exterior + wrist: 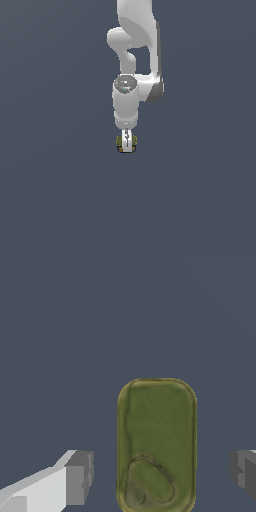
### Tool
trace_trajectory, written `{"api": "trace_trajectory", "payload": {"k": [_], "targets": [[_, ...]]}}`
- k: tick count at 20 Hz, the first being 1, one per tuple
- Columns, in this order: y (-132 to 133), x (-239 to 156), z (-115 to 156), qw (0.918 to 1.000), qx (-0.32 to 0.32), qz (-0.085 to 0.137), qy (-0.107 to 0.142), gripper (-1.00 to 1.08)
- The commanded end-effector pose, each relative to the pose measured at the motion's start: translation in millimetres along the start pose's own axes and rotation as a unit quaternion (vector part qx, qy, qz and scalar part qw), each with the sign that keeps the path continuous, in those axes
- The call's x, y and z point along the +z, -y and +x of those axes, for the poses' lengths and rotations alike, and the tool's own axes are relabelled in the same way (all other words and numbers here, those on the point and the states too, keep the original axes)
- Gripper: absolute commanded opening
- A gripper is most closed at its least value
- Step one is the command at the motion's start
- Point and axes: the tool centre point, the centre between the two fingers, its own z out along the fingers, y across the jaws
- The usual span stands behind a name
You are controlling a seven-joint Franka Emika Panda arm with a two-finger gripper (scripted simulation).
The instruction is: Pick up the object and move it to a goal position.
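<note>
Fingers [75,478] of my tool [162,476] spread open, straddling the green can [156,441] on the grey surface [60,331], gaps both sides.

White, smooth-shelled Panda arm [131,65] hanging straight down from the top of the exterior view, wrist vertical, joints stacked almost in one line. White gripper with grey finger pads [127,142] pointed at the floor, jaws spread wide apart. In the wrist view, grey pads [80,476] standing well clear on either side, touching nothing.
</note>
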Motion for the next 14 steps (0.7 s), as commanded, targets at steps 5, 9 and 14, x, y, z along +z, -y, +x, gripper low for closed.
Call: {"api": "trace_trajectory", "payload": {"k": [5,9,14], "targets": [[-1,27,0,1.0,0.002,0.0,0.0,1.0],[-1,43,0,1.0,0.002,0.0,0.0,1.0],[-1,47,0,1.0,0.002,0.0,0.0,-1.0]]}}
